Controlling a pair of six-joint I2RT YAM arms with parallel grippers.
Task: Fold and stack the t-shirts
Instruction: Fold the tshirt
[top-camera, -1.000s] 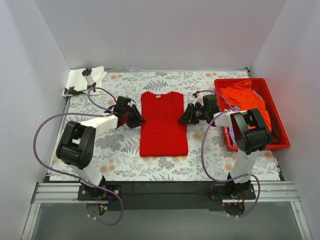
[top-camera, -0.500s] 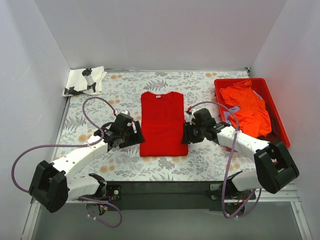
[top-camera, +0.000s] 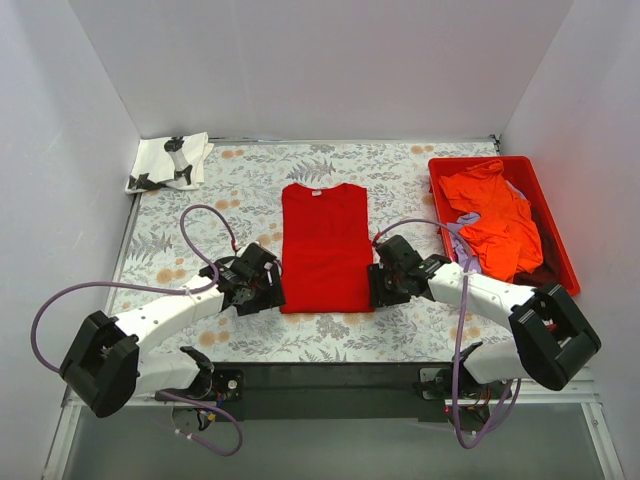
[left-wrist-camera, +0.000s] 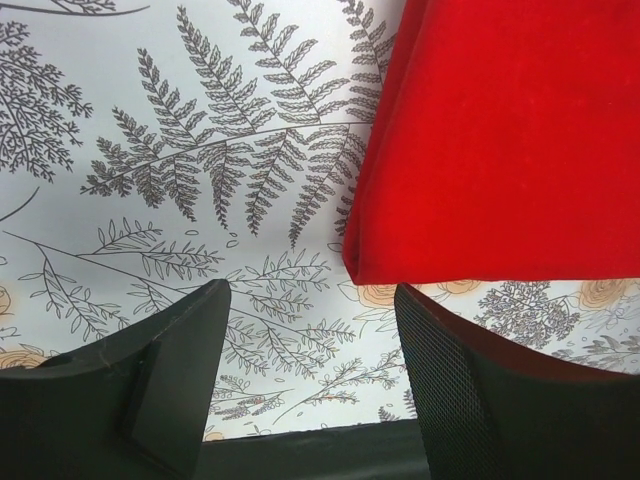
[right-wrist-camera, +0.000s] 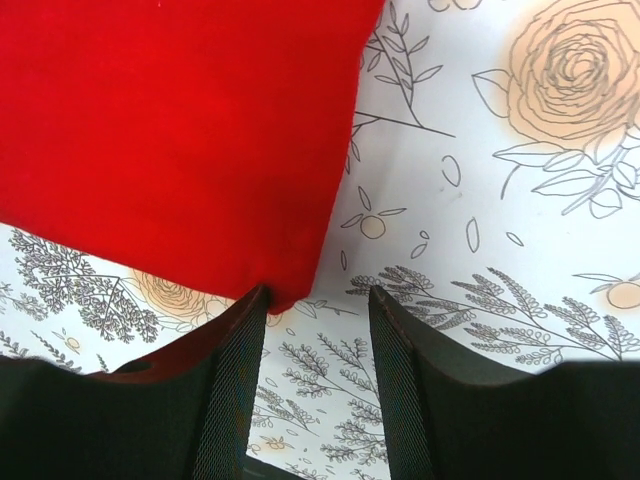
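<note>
A bright red t-shirt lies flat on the floral table, folded into a long rectangle with its collar at the far end. My left gripper is open and empty just off the shirt's near left corner. My right gripper is open and empty at the near right corner; its left finger touches the hem there. A folded white t-shirt with black print lies at the far left corner. An orange t-shirt is heaped in the red tray with lavender and dark cloth under it.
The red plastic tray stands at the right edge of the table. The table's dark front edge runs close under both grippers. White walls enclose the left, back and right sides.
Both arms have swung from the shirt's sides down toward me and now sit at its near corners. The shirt has not moved.
</note>
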